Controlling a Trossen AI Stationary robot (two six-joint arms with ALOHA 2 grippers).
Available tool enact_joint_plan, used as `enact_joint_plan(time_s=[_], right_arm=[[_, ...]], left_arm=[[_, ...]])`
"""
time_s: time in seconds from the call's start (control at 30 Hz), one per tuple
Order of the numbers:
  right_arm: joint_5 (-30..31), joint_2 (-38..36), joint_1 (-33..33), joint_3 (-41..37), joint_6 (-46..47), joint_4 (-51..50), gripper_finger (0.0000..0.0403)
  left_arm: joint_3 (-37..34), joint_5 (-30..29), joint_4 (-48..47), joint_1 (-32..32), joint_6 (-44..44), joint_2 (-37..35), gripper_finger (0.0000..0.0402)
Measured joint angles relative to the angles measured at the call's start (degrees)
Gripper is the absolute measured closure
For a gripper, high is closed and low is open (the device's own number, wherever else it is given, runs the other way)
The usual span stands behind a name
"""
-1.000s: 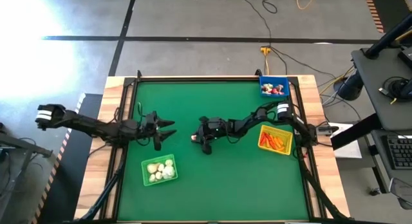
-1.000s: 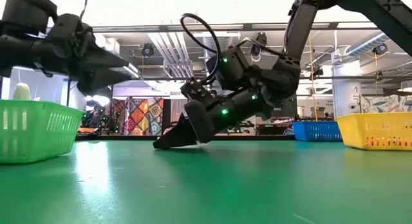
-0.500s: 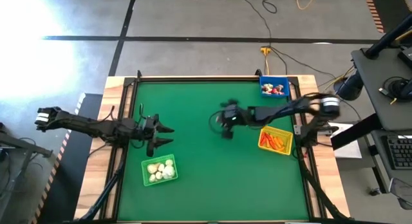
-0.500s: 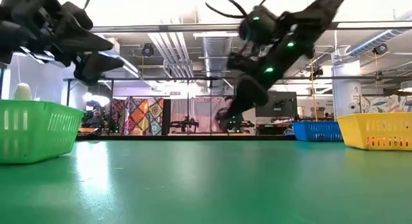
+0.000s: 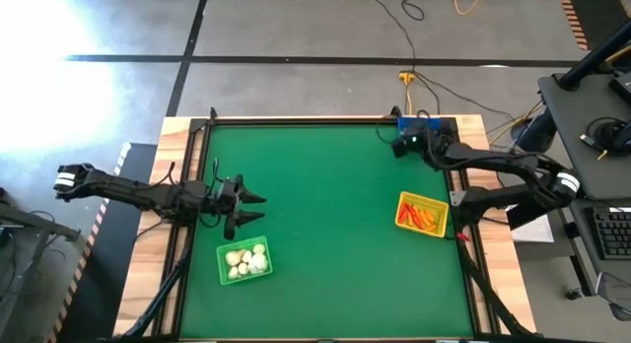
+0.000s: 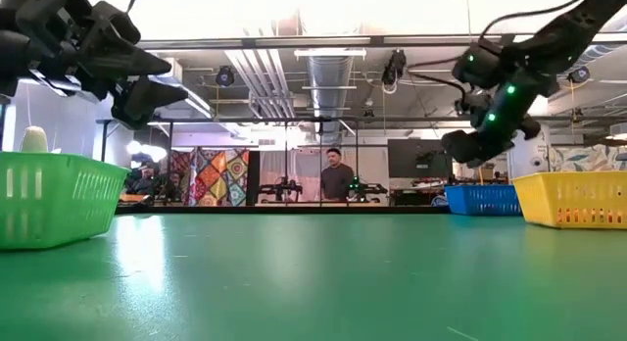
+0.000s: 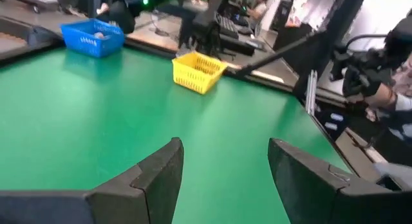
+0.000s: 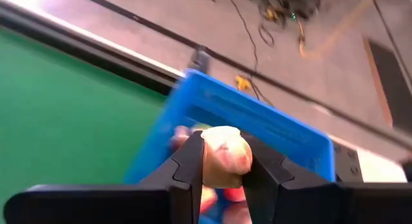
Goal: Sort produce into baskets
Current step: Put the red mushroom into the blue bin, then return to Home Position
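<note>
From above, we see the right gripper [image 5: 406, 144] hanging at the near edge of the blue basket [image 5: 426, 127] in the table's far right corner, so our worry is a release made too close to the rim, which could drop the piece onto the green table [image 5: 315, 215] rather than in among the others. The left gripper [image 5: 251, 207] waits just beyond the green basket [image 5: 244, 261] of whitish bulbs, and the yellow basket [image 5: 421, 214] holds the orange sticks. In the low view, the right gripper [image 6: 460, 145] sits well above the blue basket [image 6: 480, 199], so a drop from that height might bounce out. Through the left wrist view, the left gripper's fingers [image 7: 158, 176] stand wide apart with nothing between them. Through the right wrist view, the right gripper [image 8: 222, 161] is clamped on a small red-and-white piece [image 8: 222, 165], with the blue basket [image 8: 257, 118] directly beneath.
</note>
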Motion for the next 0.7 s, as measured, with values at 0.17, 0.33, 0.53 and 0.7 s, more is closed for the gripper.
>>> enact_joint_plan(time_s=[0.17,0.33,0.53,0.7], right_arm=[[-6.8,3.6,-7.6,0.6,3.4,3.4,0.033],[-15.2,10.2,-12.5,0.3,5.8,8.4,0.0315],[-13.9,13.2,-13.9,0.2,6.3,14.8,0.0281],[-15.1,8.6,-14.0,0.2,4.7,12.7,0.0228]], left_arm=[[1.7,-0.9,1.2,0.1,2.5,0.4,0.0192],[2.1,4.4,1.3,0.0,10.8,-1.3,0.0192],[0.4,4.3,1.2,0.0,12.5,-5.2,0.0192],[-1.6,4.1,1.2,0.0,15.1,-8.9,0.0192]])
